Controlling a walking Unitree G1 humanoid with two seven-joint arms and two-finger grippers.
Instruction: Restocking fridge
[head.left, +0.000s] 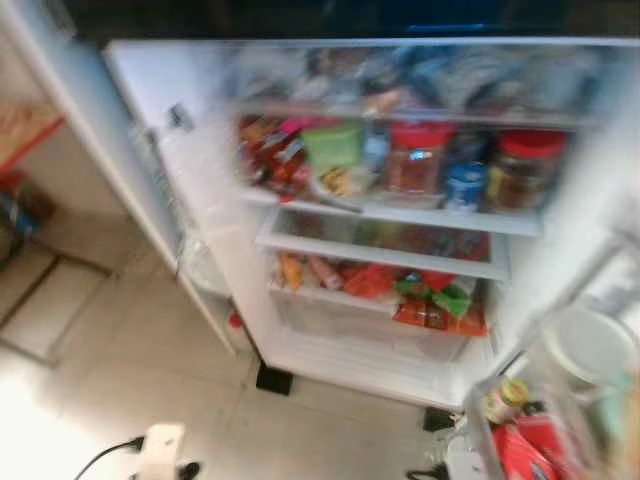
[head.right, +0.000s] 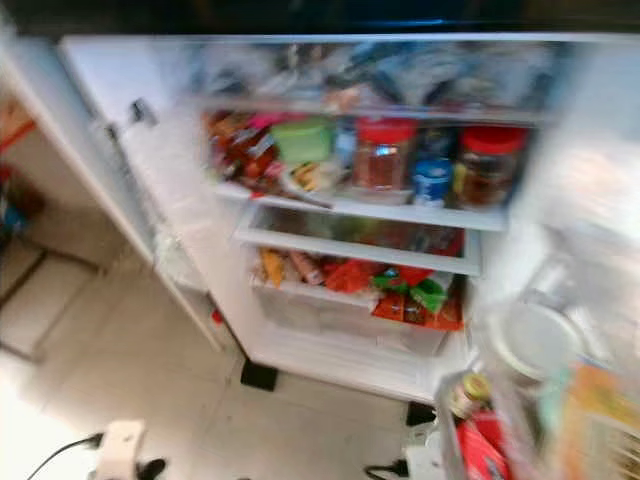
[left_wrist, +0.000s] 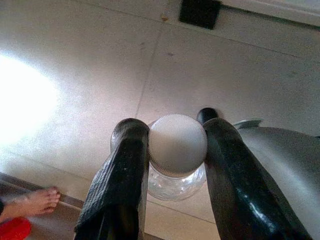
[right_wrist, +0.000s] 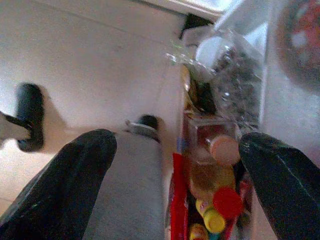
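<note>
The fridge (head.left: 200, 100) stands open ahead, its white body taking up most of the blurred head views. Its door (head.left: 590, 400) swings out on the robot's right, with racks that carry a white round tub (head.left: 590, 345), a small bottle (head.left: 505, 398) with a yellow cap and red packets (head.left: 525, 450). The tiled floor (head.left: 130, 350) spreads in front, pale and brightly lit at the near left.

Inside, the top shelf holds wrapped goods too blurred to tell apart. The shelf (head.left: 400, 212) below carries a green tub (head.left: 333, 143), two red-lidded jars (head.left: 415, 157) and (head.left: 522, 168), a blue can (head.left: 464, 185) between them, and red packets at the left end. A lower drawer (head.left: 370, 330) holds orange, red and green packs (head.left: 430, 295).

Over the floor near the robot's left is its own white arm with a black cable (head.left: 105, 457). A black foot (head.left: 273, 379) sits under the fridge's front corner.

The left claw (left_wrist: 175, 145) hangs over the floor, clamped on a clear glass jar (left_wrist: 176, 172), its fingers (left_wrist: 125, 170) pressing either side of the white ribbed lid (left_wrist: 177, 142). A person's bare foot (left_wrist: 37, 201) shows at the edge of that wrist view.

The right claw (right_wrist: 177, 145) is spread wide and holds nothing, beside the door rack, where bottles with red (right_wrist: 227, 202) and yellow (right_wrist: 214, 220) caps stand.
</note>
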